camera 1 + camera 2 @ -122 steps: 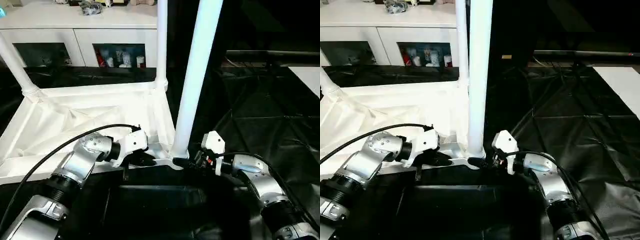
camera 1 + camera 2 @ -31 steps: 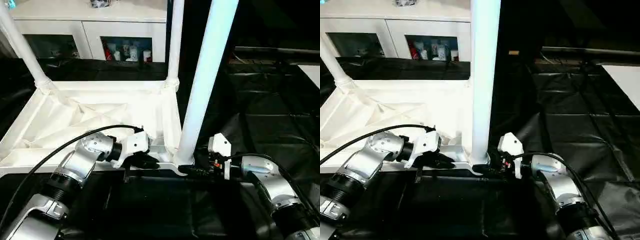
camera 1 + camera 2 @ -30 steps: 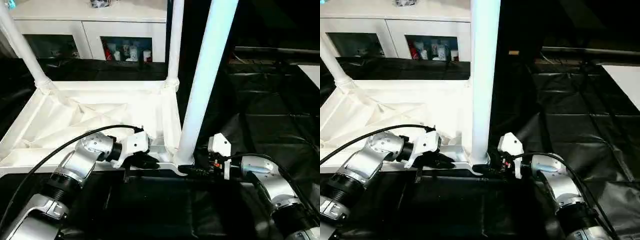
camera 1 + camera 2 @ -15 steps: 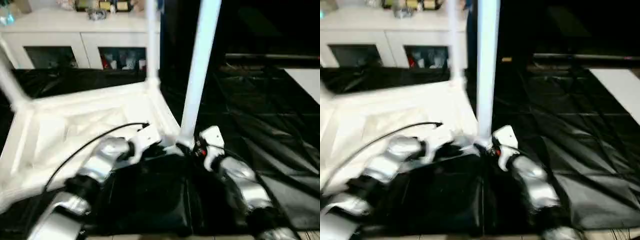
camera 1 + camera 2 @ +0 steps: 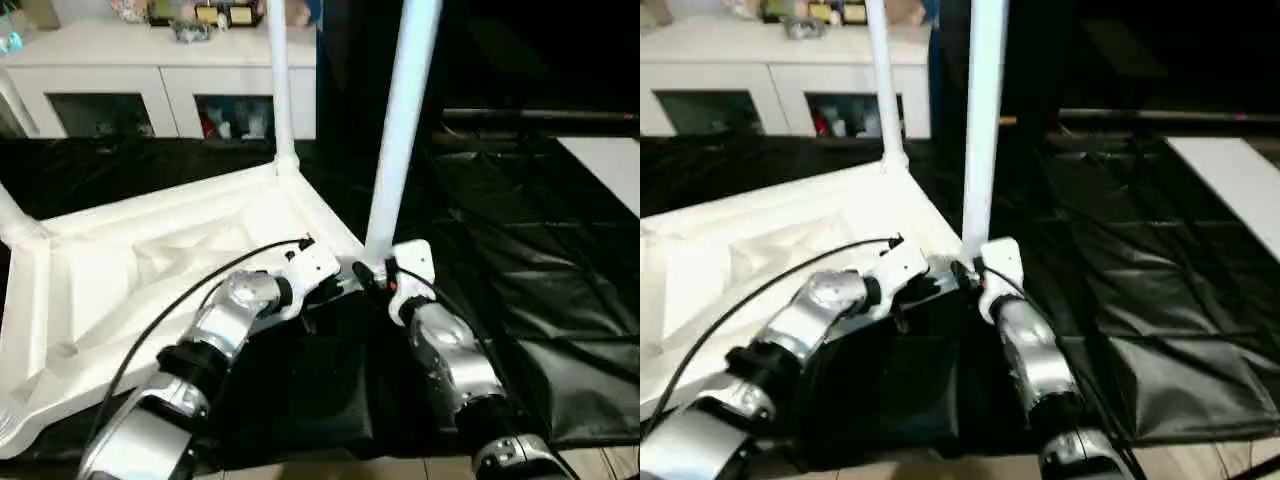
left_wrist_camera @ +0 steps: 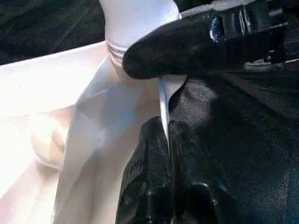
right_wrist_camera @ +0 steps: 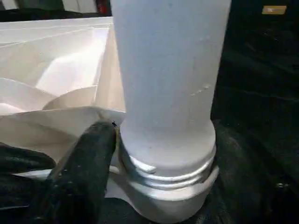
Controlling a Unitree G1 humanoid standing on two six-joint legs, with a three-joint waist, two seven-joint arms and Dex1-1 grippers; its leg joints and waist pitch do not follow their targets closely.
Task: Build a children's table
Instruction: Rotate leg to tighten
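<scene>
Left hand (image 6: 164, 154) pinching thin white tabletop rim (image 6: 163, 100), right hand (image 7: 88, 158) (grip unclear) beside smooth tapered leg (image 7: 168, 84)

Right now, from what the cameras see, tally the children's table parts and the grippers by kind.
white legs standing in corner sockets: 3
white tabletop, underside up: 1
grippers: 2, left gripper and right gripper
Total: 6
</scene>
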